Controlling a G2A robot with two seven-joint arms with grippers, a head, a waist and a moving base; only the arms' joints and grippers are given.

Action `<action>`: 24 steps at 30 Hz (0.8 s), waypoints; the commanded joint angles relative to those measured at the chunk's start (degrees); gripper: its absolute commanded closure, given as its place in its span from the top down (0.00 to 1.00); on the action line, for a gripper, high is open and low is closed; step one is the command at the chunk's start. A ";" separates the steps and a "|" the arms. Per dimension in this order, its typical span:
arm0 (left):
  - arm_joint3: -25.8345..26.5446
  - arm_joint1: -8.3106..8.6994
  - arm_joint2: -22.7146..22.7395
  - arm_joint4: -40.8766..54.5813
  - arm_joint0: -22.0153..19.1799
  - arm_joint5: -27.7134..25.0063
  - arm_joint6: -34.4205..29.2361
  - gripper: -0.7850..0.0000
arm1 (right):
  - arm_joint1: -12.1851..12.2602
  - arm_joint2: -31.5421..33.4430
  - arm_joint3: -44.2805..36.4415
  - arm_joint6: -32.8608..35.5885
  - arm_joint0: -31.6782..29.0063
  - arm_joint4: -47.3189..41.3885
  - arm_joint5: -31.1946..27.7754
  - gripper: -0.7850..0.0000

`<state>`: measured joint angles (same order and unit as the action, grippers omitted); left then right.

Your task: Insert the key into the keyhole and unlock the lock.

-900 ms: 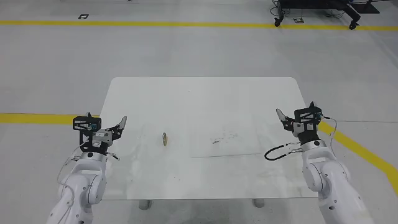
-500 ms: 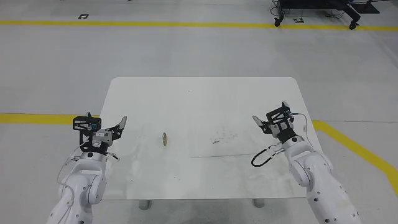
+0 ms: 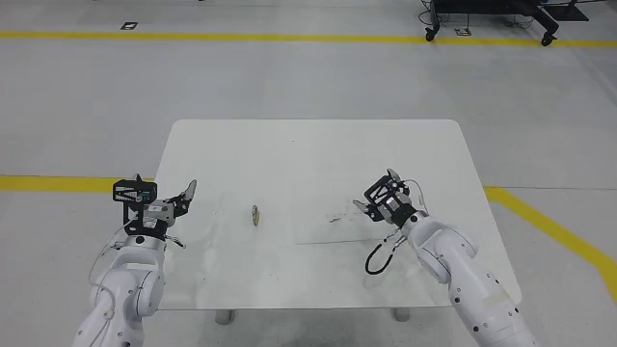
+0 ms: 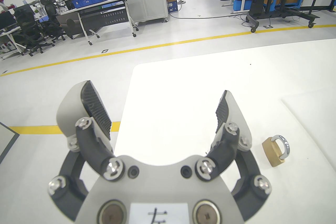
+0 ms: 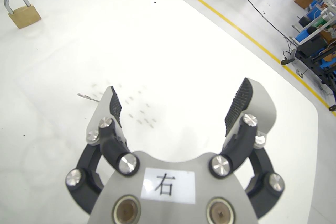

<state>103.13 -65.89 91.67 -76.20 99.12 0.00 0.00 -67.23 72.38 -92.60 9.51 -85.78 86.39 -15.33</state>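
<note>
your left gripper (image 3: 164, 191) hangs with fingers spread at the table's (image 3: 318, 145) left edge, well apart from the brass lock (image 3: 255, 215) left of centre, so with nothing steadying it the lock will likely skid or tip when the key goes in. the flat key (image 3: 336, 218) lies just beside one finger of your wide-open right gripper (image 3: 373, 190), not between them, so a pinch could nudge it away. since the earlier frame the right arm has swung in from the right edge; the left stayed put.
</note>
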 commanded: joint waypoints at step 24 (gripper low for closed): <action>0.00 0.00 0.00 0.00 0.00 0.00 0.00 1.00 | 2.03 -21.66 22.73 -1.06 27.21 -3.01 -42.67 0.31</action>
<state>103.13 -65.89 91.67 -76.20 99.12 0.00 0.00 -65.14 51.26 -70.11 8.04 -59.11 83.39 -57.99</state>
